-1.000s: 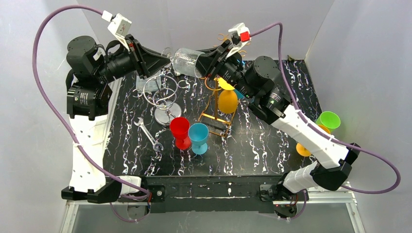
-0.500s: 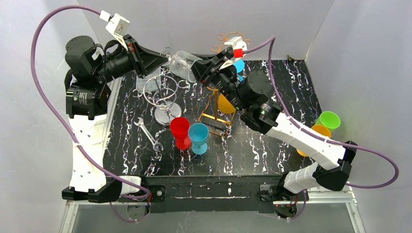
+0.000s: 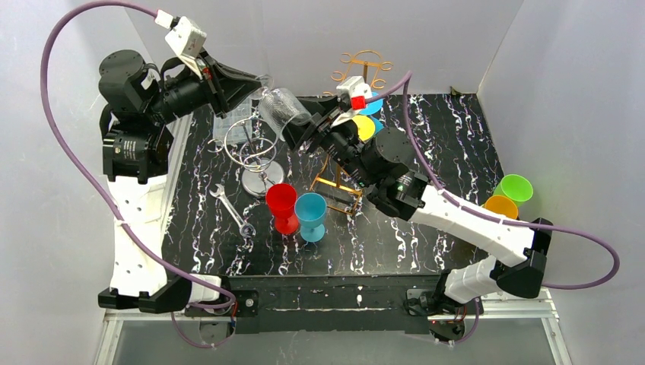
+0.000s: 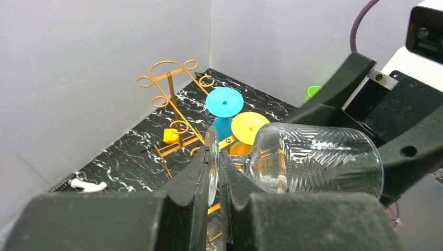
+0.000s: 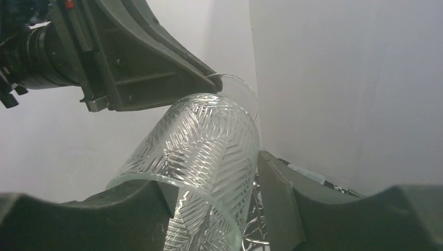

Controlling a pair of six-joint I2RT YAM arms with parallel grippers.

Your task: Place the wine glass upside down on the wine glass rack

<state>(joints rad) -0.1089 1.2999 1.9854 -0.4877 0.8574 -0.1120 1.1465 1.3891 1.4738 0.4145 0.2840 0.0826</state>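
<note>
Wine glass (image 3: 280, 109): clear, herringbone-cut bowl, thin disc foot. It lies roughly sideways in the air above the tabletop (image 3: 380, 243). Left fingers (image 4: 190, 180) are clamped together on the foot's edge. Right fingers (image 5: 282, 198) are spread either side of the bowl's wall near its rim, one inside the mouth and one outside; can't tell if they press it.

Gold wire rack (image 4: 173, 99) stands beyond the left fingertips, below and behind the right fingers. Yellow glass (image 4: 249, 127) and blue glass (image 4: 224, 102) hang in it foot-up.

Chrome spiral stand (image 3: 255, 152) sits below the left fingers. Red cup (image 3: 281, 204), light-blue cup (image 3: 310, 213) and wrench (image 3: 232, 209) are on the tabletop nearer the arm bases, well apart from both sets of fingers. Green cup (image 3: 514, 187) and orange cup (image 3: 500, 205) are far right, well away from the right fingers, beside that arm.
</note>
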